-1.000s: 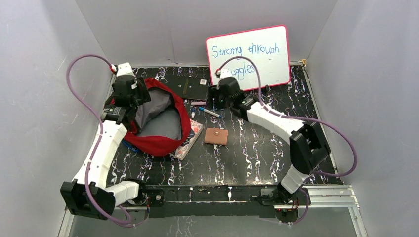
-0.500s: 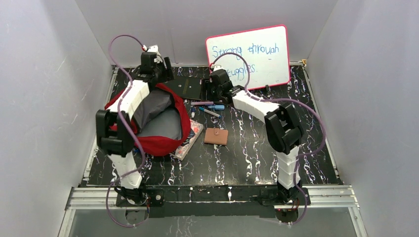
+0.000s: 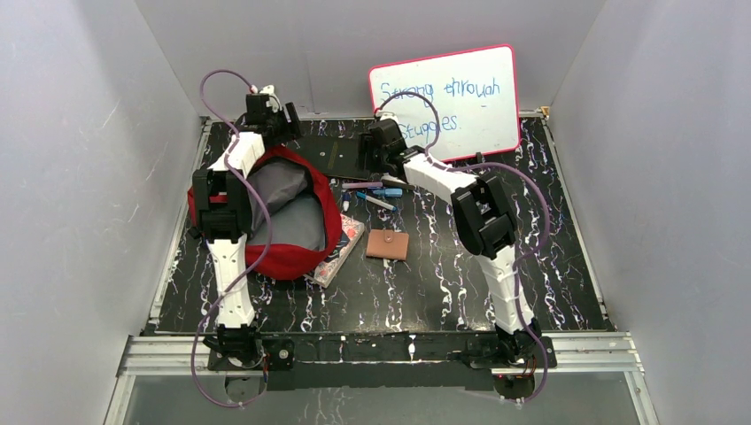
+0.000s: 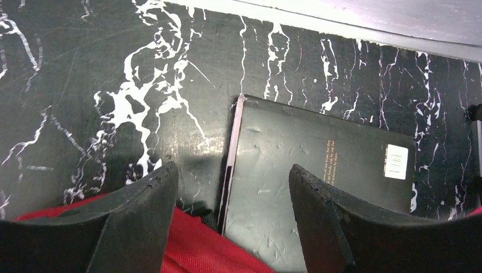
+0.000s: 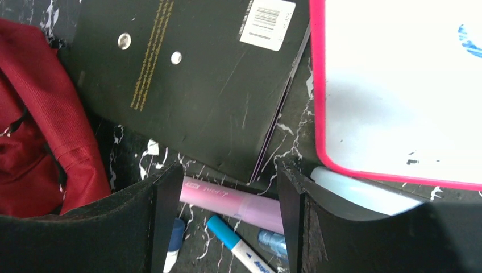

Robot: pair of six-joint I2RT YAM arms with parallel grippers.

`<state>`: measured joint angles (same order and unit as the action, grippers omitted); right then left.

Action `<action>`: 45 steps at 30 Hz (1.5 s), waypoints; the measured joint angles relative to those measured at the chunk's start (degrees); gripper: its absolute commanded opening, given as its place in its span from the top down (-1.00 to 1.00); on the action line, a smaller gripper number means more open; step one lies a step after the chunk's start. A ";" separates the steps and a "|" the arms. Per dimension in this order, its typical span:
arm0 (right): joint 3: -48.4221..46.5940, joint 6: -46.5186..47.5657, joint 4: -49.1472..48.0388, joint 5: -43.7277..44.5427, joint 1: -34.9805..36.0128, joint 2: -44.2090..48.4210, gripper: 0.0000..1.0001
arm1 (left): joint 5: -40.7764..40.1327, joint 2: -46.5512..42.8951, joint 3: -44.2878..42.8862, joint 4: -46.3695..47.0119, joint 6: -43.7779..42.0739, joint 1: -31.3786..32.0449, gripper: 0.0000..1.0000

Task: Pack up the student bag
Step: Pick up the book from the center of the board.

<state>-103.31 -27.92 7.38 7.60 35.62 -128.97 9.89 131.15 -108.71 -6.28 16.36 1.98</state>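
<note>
Grey walls box in a black, white-veined table [image 3: 443,283]. From above, the bag [image 3: 292,257], soft red fabric with grey lining, lies open at the left of the table, with a book [image 3: 344,243] partly under its right side. The left gripper [image 3: 285,124] hangs over the bag's far rim, and the right gripper [image 3: 370,162] hangs near the pens [image 3: 376,190]. Between the two lies a flat black notebook [image 3: 341,155]. A pink-framed whiteboard [image 3: 460,80] leans on the back wall. A tan wallet [image 3: 388,244] lies apart from the bag, to its right. Whether the jaws are apart cannot be told from this height.

On the left wrist camera, the matte black fingers stand wide apart, gripping and touching nothing. Below the gap is the notebook's left edge, its cover scuffed. The bag's red cloth fills the bottom of the frame, just beside the notebook.

On the right wrist camera, the fingers are likewise well apart and empty. A smooth pink marker [image 5: 227,202] lies across the gap beneath them, with a blue pen [image 5: 233,242] nearer. The notebook shows a barcode sticker and two rivets. The whiteboard's glossy corner is at right and the bag's woven red cloth at left.
</note>
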 measured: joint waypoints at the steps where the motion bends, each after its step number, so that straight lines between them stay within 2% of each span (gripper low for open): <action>1: -0.55 -0.31 0.24 0.33 -0.11 -0.52 -0.40 | 0.61 0.98 -0.92 -0.15 -0.26 -0.17 -0.39; 17: -5.60 -3.58 1.75 1.11 -0.90 -7.06 -0.40 | 5.99 7.52 -4.37 -1.97 -4.81 0.13 -0.40; 30: -7.61 -6.36 -0.50 -9.20 -1.95 -9.86 -0.16 | 10.56 6.82 1.55 4.74 -4.72 0.04 -0.36; 45: -6.80 -3.52 -2.25 -15.61 -2.54 -9.35 -0.14 | 13.27 4.31 6.23 7.23 -4.42 0.00 -0.34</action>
<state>-110.10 -31.44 5.13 -8.01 33.08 -138.32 23.16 135.46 -102.48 0.95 11.94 1.98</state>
